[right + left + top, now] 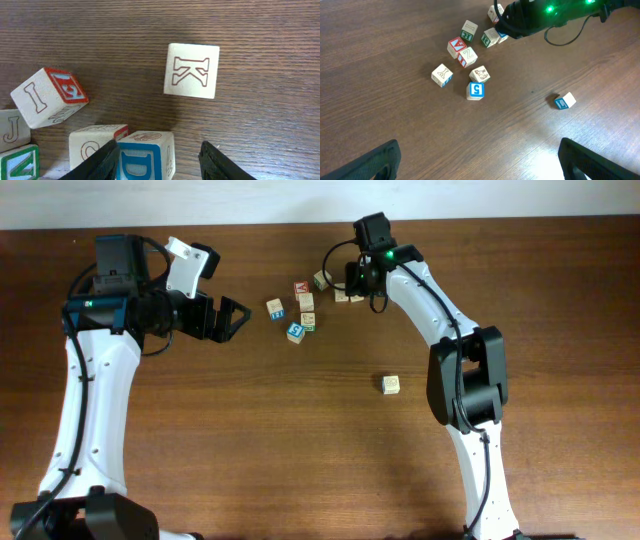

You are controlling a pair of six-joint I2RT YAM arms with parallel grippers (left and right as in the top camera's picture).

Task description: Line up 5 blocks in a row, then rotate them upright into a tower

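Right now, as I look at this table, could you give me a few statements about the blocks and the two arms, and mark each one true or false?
1. The left tool stands wide open with nothing in it. True.
2. A lone block lies apart from the cluster. True.
3. The K block is stacked on another block. False: it sits on the table, with bare wood around it.
4. The right tool straddles a red-faced block. False: a blue D block sits between its fingers.
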